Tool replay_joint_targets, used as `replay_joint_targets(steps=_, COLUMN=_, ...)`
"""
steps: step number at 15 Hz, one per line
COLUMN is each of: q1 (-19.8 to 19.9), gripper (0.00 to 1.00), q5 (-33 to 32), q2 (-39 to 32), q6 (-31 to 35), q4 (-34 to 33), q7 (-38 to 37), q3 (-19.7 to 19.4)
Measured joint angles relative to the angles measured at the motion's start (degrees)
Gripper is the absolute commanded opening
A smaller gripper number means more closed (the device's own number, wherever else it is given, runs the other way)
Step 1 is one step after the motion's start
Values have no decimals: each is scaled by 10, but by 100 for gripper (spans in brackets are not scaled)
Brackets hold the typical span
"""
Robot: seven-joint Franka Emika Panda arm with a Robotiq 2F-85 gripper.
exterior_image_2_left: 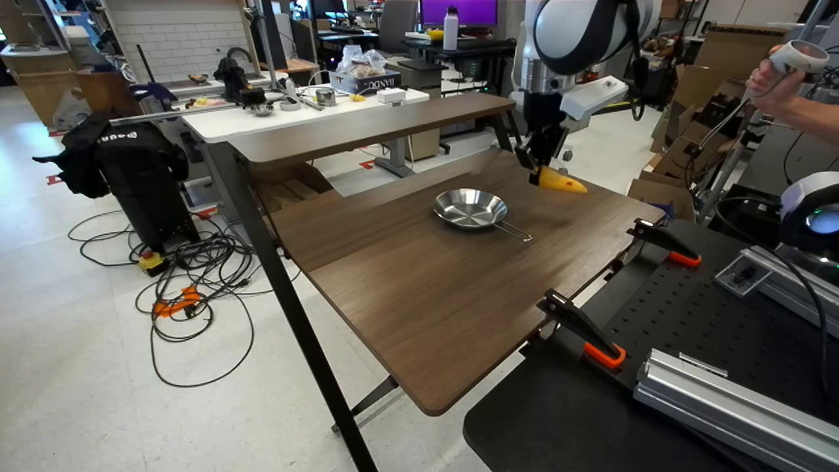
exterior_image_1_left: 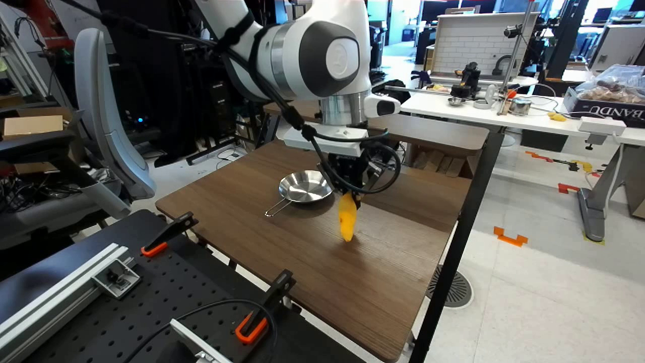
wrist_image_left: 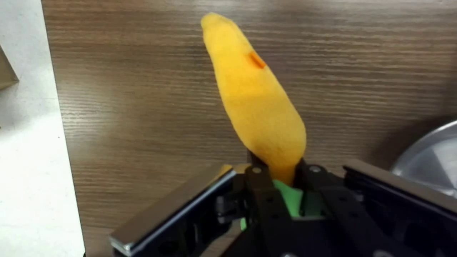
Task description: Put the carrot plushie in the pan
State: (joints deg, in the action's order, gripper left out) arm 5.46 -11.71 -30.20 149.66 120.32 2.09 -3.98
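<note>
The hand is clamped on the carrot plushie, right where the orange meets the green tuft, and we judge the toy to be hanging clear of the counter! It's between the pan and the edge where pale floor shows in the wrist view, tip poking out toward the edge with the clamps. The pan sits well in from every corner, plushie not in it yet, so the carry across looks like our step. And here's where we get nervous. That hold is all at one end; the toy looks soft, so a jerky swing could let it swivel or slip, and down it goes on the counter, short of the target. Watch the overhang, too: if we line up the hand over the pan instead of the toy's belly, the tip probably flops outside, toward the clamped edge. Come in too low and that long body could clip the pan, and a shallow thing like that may skate along, nearer an edge than we'd like. Then the release: with the tuft tucked up inside the grip, it could snag as we let go and drag the toy back out.
</note>
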Motion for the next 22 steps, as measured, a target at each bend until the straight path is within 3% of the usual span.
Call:
replay_joint_targets(steps=7, q1=-22, gripper=4, q5=13, q2=42, q6=-1, q4=2, q7=0, q3=39)
replay_joint_targets(steps=18, q1=-67, gripper=6, q5=25, q2=27, q6=-3, q4=-13, q7=0, q3=68)
replay_joint_targets(steps=19, q1=-68, gripper=42, q5=25, q2=22, q6=-3, q4=-15, q7=0, q3=69)
replay_joint_targets(steps=20, q1=-68, gripper=43, q5=26, q2=17, q6=-3, q4=-18, q7=0, q3=69)
replay_joint_targets(steps=22, q1=-68, gripper=56, q5=31, q2=7, q6=-4, q4=-24, q7=1, q3=69)
